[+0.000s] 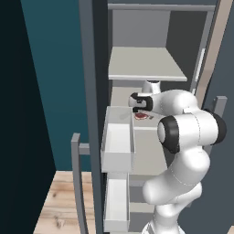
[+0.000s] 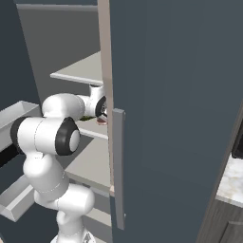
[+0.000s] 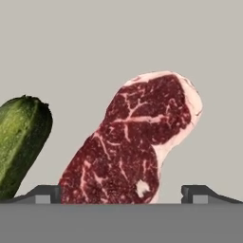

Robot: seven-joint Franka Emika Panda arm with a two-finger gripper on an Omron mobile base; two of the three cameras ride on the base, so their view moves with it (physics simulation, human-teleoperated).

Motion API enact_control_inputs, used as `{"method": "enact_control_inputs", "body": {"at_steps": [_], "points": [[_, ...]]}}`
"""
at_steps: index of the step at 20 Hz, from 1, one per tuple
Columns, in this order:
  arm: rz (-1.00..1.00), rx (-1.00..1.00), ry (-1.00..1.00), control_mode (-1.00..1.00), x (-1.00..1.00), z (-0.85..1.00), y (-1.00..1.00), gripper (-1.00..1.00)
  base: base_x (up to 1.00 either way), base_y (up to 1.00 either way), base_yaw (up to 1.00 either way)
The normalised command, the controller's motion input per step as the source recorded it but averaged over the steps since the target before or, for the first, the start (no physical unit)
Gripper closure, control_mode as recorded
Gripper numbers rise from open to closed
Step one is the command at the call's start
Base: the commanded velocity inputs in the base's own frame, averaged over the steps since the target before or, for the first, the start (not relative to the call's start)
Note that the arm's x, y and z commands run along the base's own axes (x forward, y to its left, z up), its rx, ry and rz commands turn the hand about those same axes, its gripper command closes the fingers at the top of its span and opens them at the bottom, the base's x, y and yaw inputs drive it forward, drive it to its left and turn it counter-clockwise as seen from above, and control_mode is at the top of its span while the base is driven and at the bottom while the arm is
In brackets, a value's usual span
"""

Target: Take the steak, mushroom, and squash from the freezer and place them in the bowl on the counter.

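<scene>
The steak (image 3: 135, 142), a red slab with white marbling, lies flat on a pale shelf of the freezer (image 1: 146, 64). My gripper (image 3: 122, 195) hangs open straight over it, one fingertip on each side of its near end, not touching it. Left of the steak lies the dark green squash (image 3: 21, 142), apart from it. From the base, the steak (image 1: 142, 116) peeks out under my wrist on the middle shelf, and both the steak (image 2: 101, 121) and squash (image 2: 87, 117) show as slivers. The mushroom and the bowl are out of view.
The freezer's open left door carries white bins (image 1: 118, 141) and a grey bar handle (image 1: 76, 178), close beside my arm. Its right door (image 2: 175, 118), with its own handle (image 2: 118, 166), stands close on the other side. A corner of the marbled counter (image 2: 233, 179) shows far right.
</scene>
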Motion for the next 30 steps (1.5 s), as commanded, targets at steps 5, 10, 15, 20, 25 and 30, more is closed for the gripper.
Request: {"method": "enact_control_inputs", "body": {"at_steps": [5,10,15,20,25,30], "points": [[0.0,0.0,-0.02,-1.0,0.01,-0.01,0.11,-1.0,0.0,0.0,0.0],[0.0,0.0,0.0,-1.0,0.18,-0.16,0.15,-1.0,0.0,0.0,0.0],[0.0,0.0,0.0,-1.0,0.26,-0.36,0.04,-1.0,0.0,0.0,0.0],[0.0,0.0,0.11,-1.0,0.17,-0.8,0.09,-1.0,0.0,0.0,0.0],[0.0,0.0,0.28,-1.0,0.0,-1.0,0.01,-1.0,0.0,0.0,0.0],[0.02,0.0,0.35,-1.0,0.0,-1.0,0.0,-1.0,0.0,0.0,0.0]]}}
